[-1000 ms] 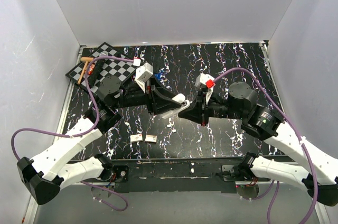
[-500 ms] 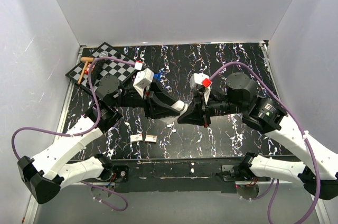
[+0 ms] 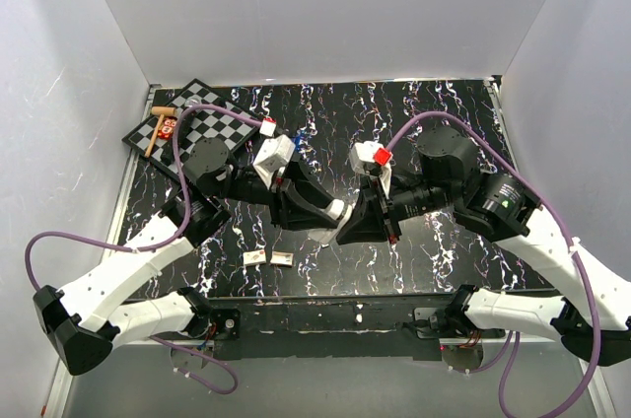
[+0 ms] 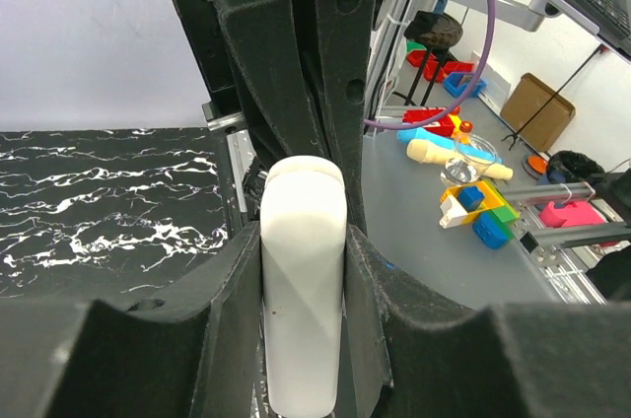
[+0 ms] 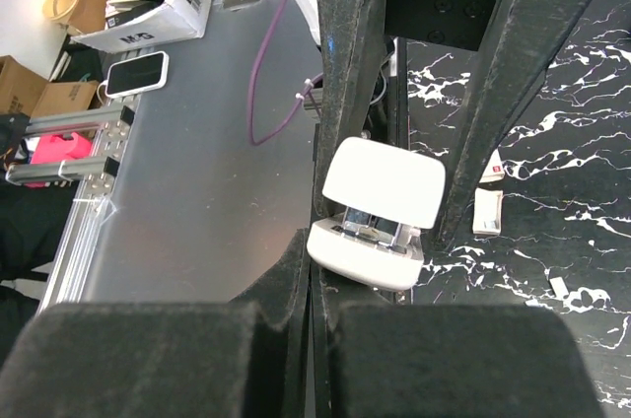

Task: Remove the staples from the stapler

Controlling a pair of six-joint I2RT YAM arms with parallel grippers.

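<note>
Near the front edge of the black marbled table (image 3: 444, 112), two small tan-and-white boxes (image 3: 254, 257) lie side by side. Behind them, at mid-table, the left gripper (image 4: 301, 241) clamps the white stapler (image 4: 302, 329) across its body. The right gripper (image 5: 313, 275) has its fingers pressed together, holding nothing, with its tips just beside the stapler's free end. The staples cannot be made out. A chessboard (image 3: 212, 122) lies at the far left corner.

You had no txt you could really read. The white box (image 5: 158, 4) off the table carried dark print on its side, too blurred to make out.
</note>
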